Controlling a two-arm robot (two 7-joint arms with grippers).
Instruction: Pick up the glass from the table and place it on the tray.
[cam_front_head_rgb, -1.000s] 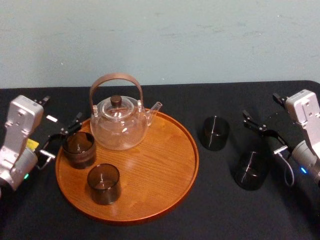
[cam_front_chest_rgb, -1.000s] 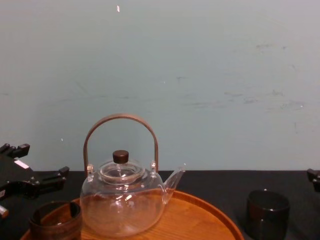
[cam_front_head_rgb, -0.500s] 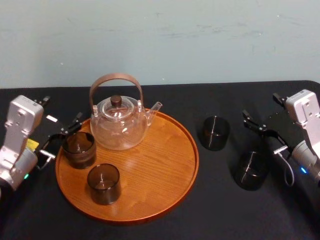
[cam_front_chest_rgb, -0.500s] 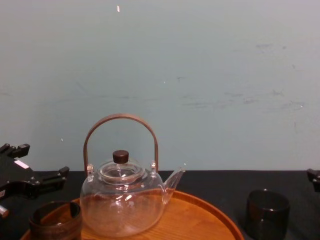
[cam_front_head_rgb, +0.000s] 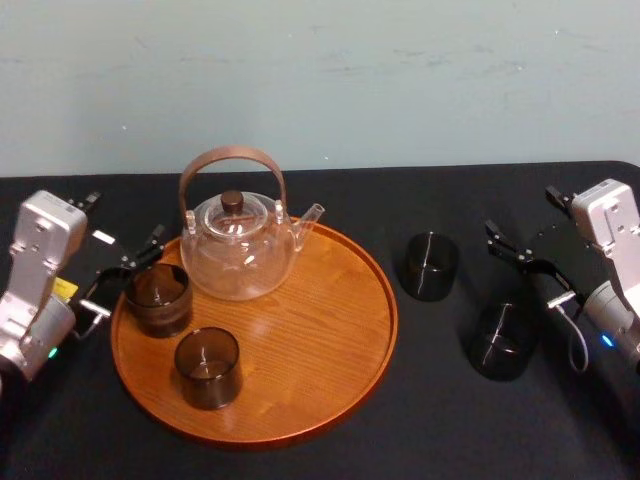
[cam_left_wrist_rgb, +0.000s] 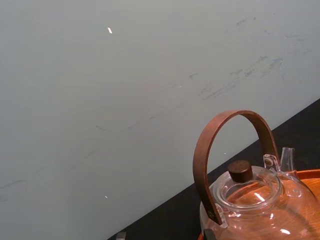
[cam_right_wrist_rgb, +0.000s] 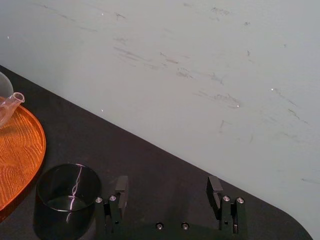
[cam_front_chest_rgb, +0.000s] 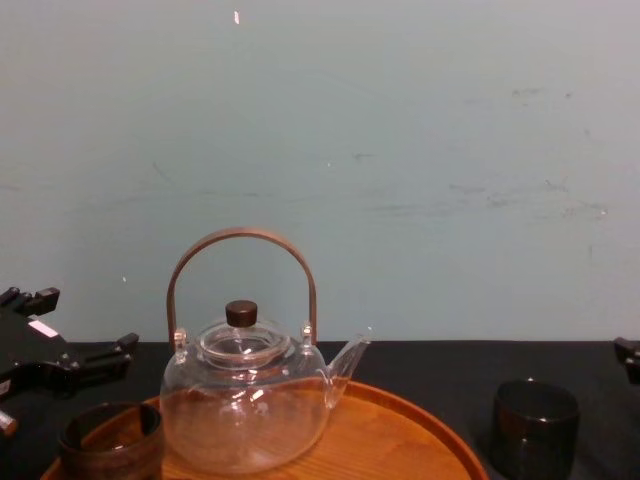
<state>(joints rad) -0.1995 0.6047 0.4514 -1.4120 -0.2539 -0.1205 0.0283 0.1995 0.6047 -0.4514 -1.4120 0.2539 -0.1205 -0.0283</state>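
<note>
1. Pickup not started: glass (cam_front_head_rgb: 428, 266) stands upright on table (cam_front_head_rgb: 440, 420), just right of tray (cam_front_head_rgb: 320, 330).
2. Right gripper (cam_right_wrist_rgb: 167, 181) is empty with fingers apart; the glass sits ahead, beside its tray-side finger, not between.
3. Second glass (cam_front_head_rgb: 500, 340) stands near the right wrist.
4. Left gripper (cam_front_head_rgb: 127, 215) is idle at the tray's left, fingers apart.

Soft, even indoor light from above. The black counter (cam_front_head_rgb: 300, 460) stays dark and hides shadows. Small white glints dot the glass teapot (cam_front_head_rgb: 238, 245), and a thin bright streak crosses the glass (cam_front_head_rgb: 429, 266). The wooden tray (cam_front_head_rgb: 330, 350) carries a pale sheen. The wall (cam_front_head_rgb: 400, 80) is evenly lit.
</note>
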